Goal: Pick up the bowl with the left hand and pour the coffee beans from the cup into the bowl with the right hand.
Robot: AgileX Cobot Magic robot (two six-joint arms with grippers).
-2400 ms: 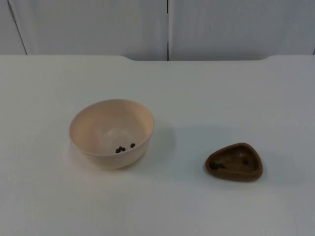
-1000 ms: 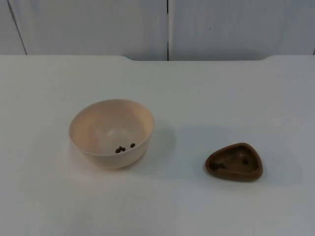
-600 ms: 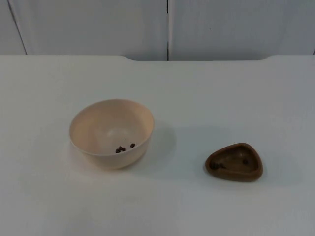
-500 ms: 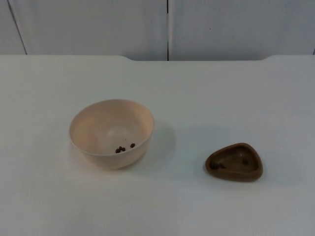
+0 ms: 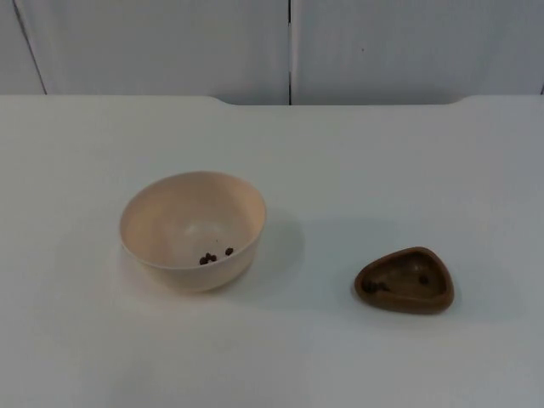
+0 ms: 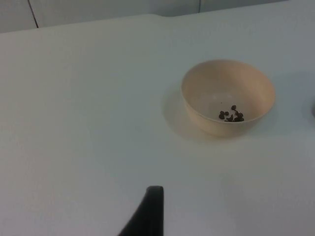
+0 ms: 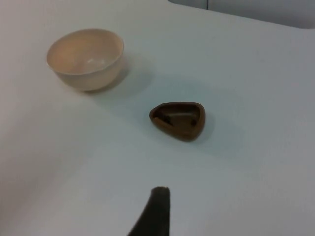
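Left pincer (image 6: pixel 147 216): one black fingertip hangs above the bare white bench (image 5: pixel 357 170), well short of the bowl; whether it is apart or together cannot be told, and it holds nothing. Right pincer (image 7: pixel 155 211): likewise one fingertip above the bench, well short of the cup, touching nothing, opening not discernible. Nothing has moved since the earlier top views. The brown, rounded-triangular cup (image 5: pixel 405 280) stands upright with a few dark beans inside. The cream bowl (image 5: pixel 193 229) stands well apart from it, with several coffee beans (image 6: pixel 231 115) on its floor. The grey partition wall (image 5: pixel 170 47) lies beyond.
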